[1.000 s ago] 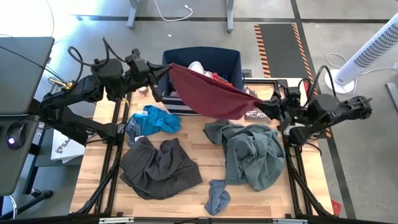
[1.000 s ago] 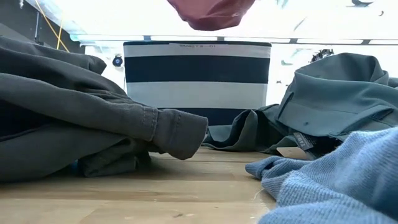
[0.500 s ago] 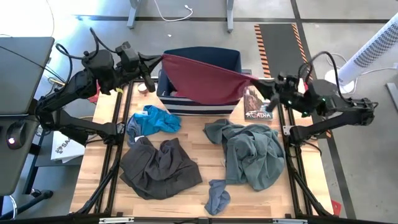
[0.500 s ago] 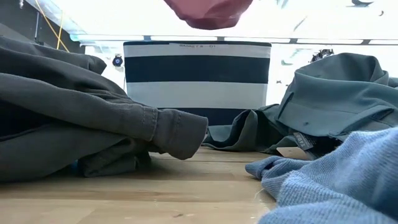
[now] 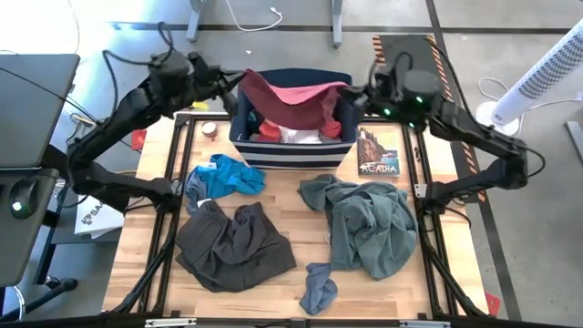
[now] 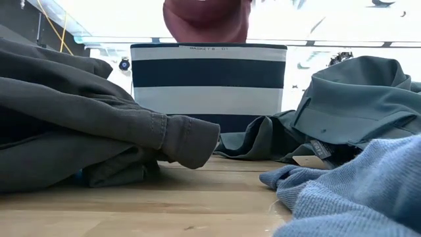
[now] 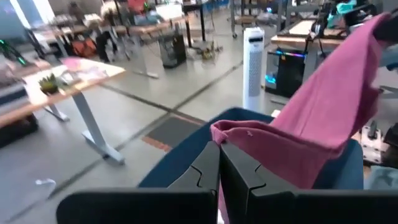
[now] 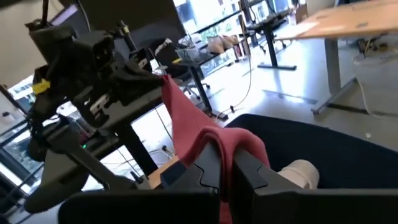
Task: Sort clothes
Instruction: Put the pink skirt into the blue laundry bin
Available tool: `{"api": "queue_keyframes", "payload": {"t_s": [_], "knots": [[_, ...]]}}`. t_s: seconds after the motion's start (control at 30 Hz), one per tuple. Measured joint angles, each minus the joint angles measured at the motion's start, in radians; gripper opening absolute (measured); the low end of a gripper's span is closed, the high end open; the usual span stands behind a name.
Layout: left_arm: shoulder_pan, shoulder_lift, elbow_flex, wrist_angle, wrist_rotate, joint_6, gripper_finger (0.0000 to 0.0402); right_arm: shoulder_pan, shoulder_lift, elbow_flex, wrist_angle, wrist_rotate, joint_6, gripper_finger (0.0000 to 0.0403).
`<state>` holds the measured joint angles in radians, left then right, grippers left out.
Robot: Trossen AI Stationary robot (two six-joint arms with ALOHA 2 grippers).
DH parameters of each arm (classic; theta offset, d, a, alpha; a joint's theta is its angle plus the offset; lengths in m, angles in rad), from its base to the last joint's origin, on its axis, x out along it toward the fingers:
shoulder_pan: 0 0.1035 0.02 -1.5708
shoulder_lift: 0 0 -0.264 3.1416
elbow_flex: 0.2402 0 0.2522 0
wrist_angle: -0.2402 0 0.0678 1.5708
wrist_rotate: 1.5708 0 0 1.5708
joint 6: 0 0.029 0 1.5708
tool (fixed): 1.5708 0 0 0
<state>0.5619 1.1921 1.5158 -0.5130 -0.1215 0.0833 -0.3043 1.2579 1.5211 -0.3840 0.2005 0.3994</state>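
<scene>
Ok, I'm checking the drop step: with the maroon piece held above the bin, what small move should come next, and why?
Probably lower it a little, then open both pincers. The maroon piece hangs stretched between the left pincer and right pincer, both shut on its edges, directly over the navy striped bin. Its sagging middle already dips inside the rim, so releasing should drop it in.

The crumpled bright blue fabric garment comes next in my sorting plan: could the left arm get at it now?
Probably not yet: the left gripper is shut on the maroon cloth over the navy bin. The blue garment itself lies uncovered.
</scene>
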Motion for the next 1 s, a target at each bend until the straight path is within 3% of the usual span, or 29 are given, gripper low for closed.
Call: {"api": "queue_keyframes", "payload": {"t_s": [0.3, 0.6, 0.77, 1.0], "knots": [[0.053, 0.151, 0.0, 0.08, 0.214, -0.111, 0.0, -0.098, 0.2, 0.123, -0.001, -0.175, 0.03, 0.0], [-0.009, 0.269, 0.0, 0.129, 0.294, -0.24, 0.0013, -0.136, 0.283, 0.224, 0.0, -0.194, 0.019, 0.0], [-0.025, 0.26, 0.0, 0.125, 0.355, -0.205, 0.0073, -0.15, 0.285, 0.268, -0.001, -0.198, -0.005, 0.0], [0.015, 0.165, 0.0, 0.082, 0.209, -0.307, 0.0184, -0.162, 0.285, 0.333, -0.007, -0.201, -0.036, 0.0]]}}
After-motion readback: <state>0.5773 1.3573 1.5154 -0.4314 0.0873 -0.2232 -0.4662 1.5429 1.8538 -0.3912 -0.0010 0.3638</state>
